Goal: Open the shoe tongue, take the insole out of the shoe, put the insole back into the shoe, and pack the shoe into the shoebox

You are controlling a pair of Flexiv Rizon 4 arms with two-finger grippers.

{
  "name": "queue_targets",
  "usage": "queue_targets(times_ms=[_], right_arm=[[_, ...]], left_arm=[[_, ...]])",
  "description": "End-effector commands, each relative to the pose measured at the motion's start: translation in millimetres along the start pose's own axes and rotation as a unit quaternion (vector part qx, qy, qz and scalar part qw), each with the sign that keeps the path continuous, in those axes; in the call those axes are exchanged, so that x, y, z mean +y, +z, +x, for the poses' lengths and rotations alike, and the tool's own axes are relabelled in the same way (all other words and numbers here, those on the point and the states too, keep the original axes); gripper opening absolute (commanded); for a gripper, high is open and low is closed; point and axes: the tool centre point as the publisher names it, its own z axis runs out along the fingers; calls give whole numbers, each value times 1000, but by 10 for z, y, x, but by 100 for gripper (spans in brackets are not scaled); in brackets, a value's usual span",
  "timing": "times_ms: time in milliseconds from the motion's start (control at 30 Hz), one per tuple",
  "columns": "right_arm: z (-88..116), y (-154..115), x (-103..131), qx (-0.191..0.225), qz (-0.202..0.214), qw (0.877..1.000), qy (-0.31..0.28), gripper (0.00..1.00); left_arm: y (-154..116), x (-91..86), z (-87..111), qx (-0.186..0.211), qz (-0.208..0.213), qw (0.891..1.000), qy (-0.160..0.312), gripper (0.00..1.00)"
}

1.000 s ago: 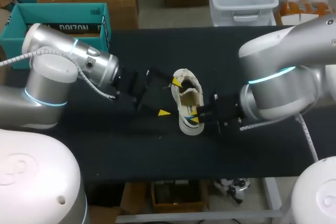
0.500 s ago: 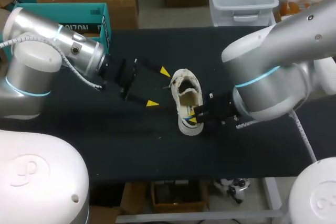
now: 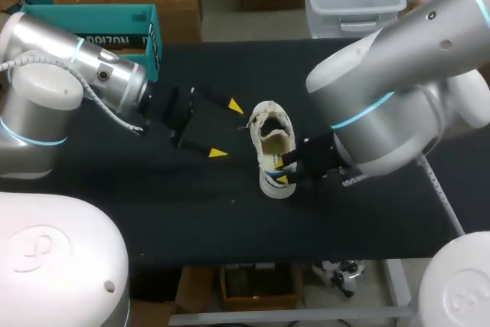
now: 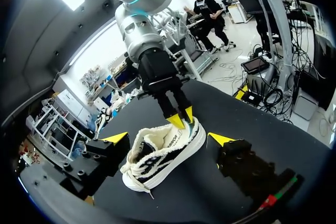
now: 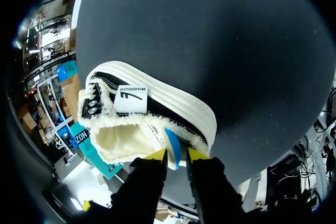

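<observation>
A white and black shoe (image 3: 272, 143) with a fleecy lining lies in the middle of the black table (image 3: 191, 204), heel toward the front edge. My right gripper (image 3: 283, 172) is at the heel. In the right wrist view the shoe (image 5: 157, 108) lies ahead of this gripper (image 5: 177, 155). Its tips stand slightly apart, with a blue insole edge (image 5: 173, 148) between them and a small gap on one side. My left gripper (image 3: 227, 129) hangs wide open left of the shoe, not touching it. The left wrist view shows the shoe (image 4: 163, 150) ahead of that gripper (image 4: 168, 138), and the right gripper (image 4: 181, 119) at the heel.
A teal shoebox (image 3: 92, 24) stands open at the table's back left corner, behind my left arm. Bare black tabletop lies in front of the shoe and to its right, under my right arm.
My left gripper has drawn back to the left, away from the shoe, staying open. The right gripper's tips have parted a little at the heel.
</observation>
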Motion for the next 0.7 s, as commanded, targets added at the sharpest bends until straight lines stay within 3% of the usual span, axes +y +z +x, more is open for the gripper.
queue_targets(times_ms=[33, 233, 467, 700], right_arm=[[24, -36, -58, -46, -12, 999, 0, 26], [20, -170, -200, -53, -34, 998, -8, 19], [-1, -267, -289, -63, -51, 997, -15, 0], [182, -189, -170, -57, -38, 997, -47, 0]], left_arm=[[-38, -8, 9, -2, -3, 1000, -2, 100], [-106, -13, -3, 4, -9, 1000, -14, 100], [-174, 7, -17, 24, -18, 998, -52, 100], [-269, 17, 17, 53, -45, 994, -89, 100]])
